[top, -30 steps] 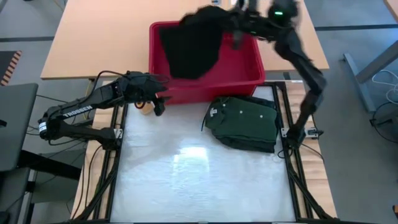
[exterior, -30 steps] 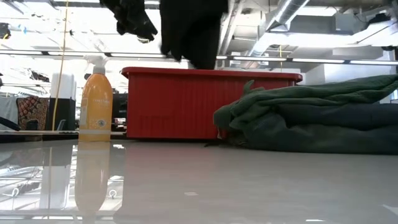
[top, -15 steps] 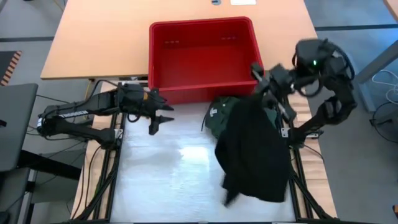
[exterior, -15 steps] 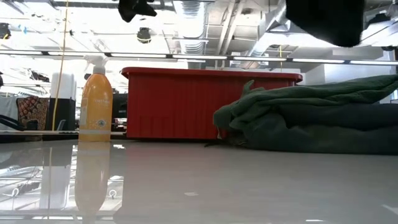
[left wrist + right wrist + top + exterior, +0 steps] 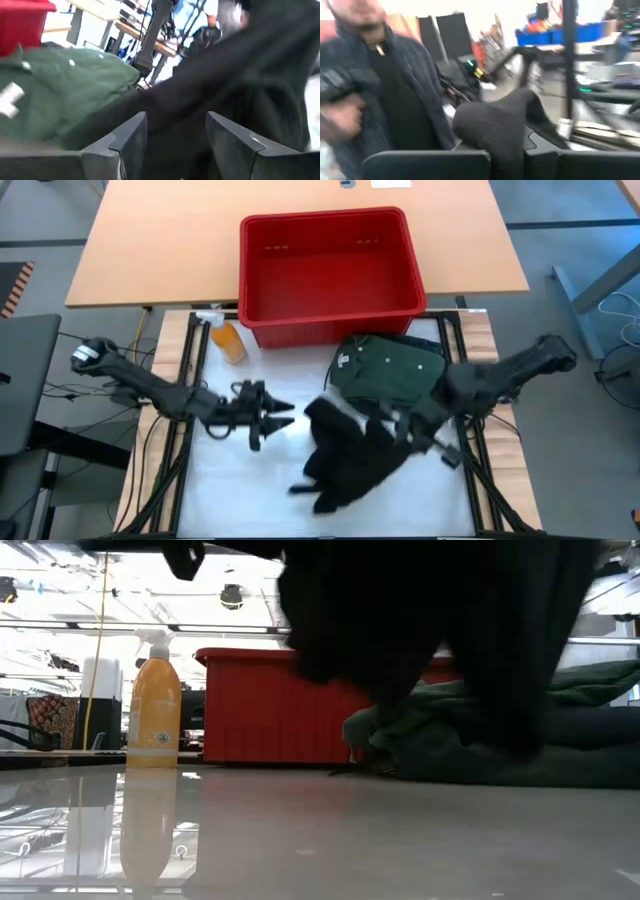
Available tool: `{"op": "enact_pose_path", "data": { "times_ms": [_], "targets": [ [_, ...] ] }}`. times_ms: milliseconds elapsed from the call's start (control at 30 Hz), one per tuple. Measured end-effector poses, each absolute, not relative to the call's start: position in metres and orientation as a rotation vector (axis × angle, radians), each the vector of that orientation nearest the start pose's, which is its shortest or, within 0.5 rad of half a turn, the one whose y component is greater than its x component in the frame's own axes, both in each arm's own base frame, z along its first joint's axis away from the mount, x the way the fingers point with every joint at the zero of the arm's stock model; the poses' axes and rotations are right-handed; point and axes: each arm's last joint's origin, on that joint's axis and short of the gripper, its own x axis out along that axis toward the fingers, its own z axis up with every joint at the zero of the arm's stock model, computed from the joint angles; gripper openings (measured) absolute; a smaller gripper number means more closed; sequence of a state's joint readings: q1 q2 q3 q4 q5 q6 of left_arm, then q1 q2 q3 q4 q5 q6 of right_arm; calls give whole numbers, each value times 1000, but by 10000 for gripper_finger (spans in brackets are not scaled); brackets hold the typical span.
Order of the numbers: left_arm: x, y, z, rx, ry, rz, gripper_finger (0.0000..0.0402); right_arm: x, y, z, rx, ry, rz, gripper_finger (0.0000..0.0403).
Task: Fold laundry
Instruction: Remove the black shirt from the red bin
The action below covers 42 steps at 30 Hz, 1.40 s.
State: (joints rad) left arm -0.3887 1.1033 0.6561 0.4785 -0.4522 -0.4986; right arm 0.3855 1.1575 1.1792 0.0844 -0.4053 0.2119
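Black cloth fills the grip of the right gripper (image 5: 405, 427), whose fingers are closed on a fold of the black garment (image 5: 345, 460). This garment hangs in the air above the white table (image 5: 250, 480), in front of the red basket (image 5: 325, 275). The green buttoned shirt (image 5: 390, 375) lies folded just in front of the basket, beside the black garment. The left gripper (image 5: 272, 420) has its fingers apart and holds nothing, near the black garment. An orange spray bottle (image 5: 228, 340) stands at the basket's left front corner.
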Motion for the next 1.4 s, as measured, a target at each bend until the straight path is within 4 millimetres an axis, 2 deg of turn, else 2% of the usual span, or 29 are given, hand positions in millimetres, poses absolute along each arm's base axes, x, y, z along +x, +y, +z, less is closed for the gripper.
{"op": "enact_pose_path", "data": {
  "times_ms": [67, 133, 267, 367, 433, 533, 667, 767, 867, 967, 1067, 1267, 1400],
  "targets": [
    [226, -94, 283, -573, -73, 86, 192, 232, 111, 380, 326, -48, 786, 39],
    [222, -106, 280, -609, -75, 120, 192, 234, 115, 342, 470, -39, 703, 39],
    [220, -117, 283, -619, -75, 128, 192, 234, 118, 274, 731, 142, 432, 40],
    [220, -118, 284, -616, -76, 119, 192, 230, 121, 234, 824, 257, 271, 41],
    [221, -118, 281, -598, -45, 105, 192, 226, 123, 217, 893, 325, 212, 41],
    [221, -119, 271, -602, 58, 80, 192, 223, 132, 201, 1018, 469, 175, 41],
    [217, -120, 251, -682, 280, 62, 192, 215, 153, 185, 1127, 670, 243, 42],
    [217, -122, 235, -667, 415, 76, 192, 211, 163, 177, 1208, 772, 252, 42],
    [223, -127, 222, -624, 467, 63, 192, 207, 171, 170, 1277, 848, 230, 42],
    [237, -136, 201, -465, 523, -24, 192, 206, 175, 164, 1302, 884, 206, 42],
    [250, -145, 180, -201, 562, -146, 192, 206, 176, 159, 1327, 898, 170, 42],
    [278, -159, 171, 227, 577, -191, 192, 209, 179, 160, 1314, 884, 174, 43],
    [298, -162, 159, 388, 601, -257, 192, 212, 181, 165, 1278, 863, 204, 43]
  ]
}}
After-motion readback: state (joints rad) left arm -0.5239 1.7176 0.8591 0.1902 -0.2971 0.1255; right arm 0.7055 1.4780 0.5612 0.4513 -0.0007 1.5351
